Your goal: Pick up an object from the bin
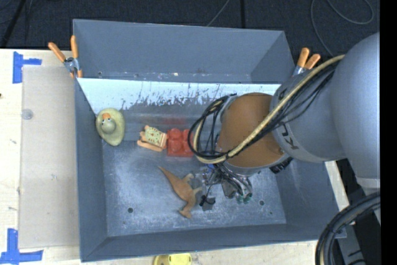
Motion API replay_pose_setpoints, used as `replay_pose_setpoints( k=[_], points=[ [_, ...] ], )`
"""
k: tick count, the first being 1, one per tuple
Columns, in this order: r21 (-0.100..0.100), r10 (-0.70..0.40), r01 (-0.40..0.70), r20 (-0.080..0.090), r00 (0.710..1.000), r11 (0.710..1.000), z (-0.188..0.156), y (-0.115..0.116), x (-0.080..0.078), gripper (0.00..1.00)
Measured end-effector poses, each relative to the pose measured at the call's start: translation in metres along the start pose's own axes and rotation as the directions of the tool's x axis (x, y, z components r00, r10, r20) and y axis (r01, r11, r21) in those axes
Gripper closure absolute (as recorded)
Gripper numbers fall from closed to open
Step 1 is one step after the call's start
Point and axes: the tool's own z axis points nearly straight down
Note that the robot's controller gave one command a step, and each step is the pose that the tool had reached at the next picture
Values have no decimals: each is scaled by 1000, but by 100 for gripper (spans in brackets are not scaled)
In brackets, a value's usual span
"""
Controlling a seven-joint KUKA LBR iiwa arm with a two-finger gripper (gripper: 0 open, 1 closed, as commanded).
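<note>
My gripper (214, 192) hangs low over the bin floor near the front middle, under the orange cover. Just to its left lies a brown toy dinosaur (180, 188), its tail pointing away from the fingertips; I cannot tell whether they touch it. A red block-like toy (178, 142) sits a little behind, left of the cables.
A small tan and orange toy (152, 138) lies beside the red one. A yellow-green rounded toy (110, 126) rests at the bin's left wall. The arm and its cable loops cover the right half of the bin.
</note>
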Motion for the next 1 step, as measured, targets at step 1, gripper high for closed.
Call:
replay_pose_setpoints(
  k=[1],
  points=[
    [-1,-1,1,-2,1000,1000,1,1,0,0]
  ],
)
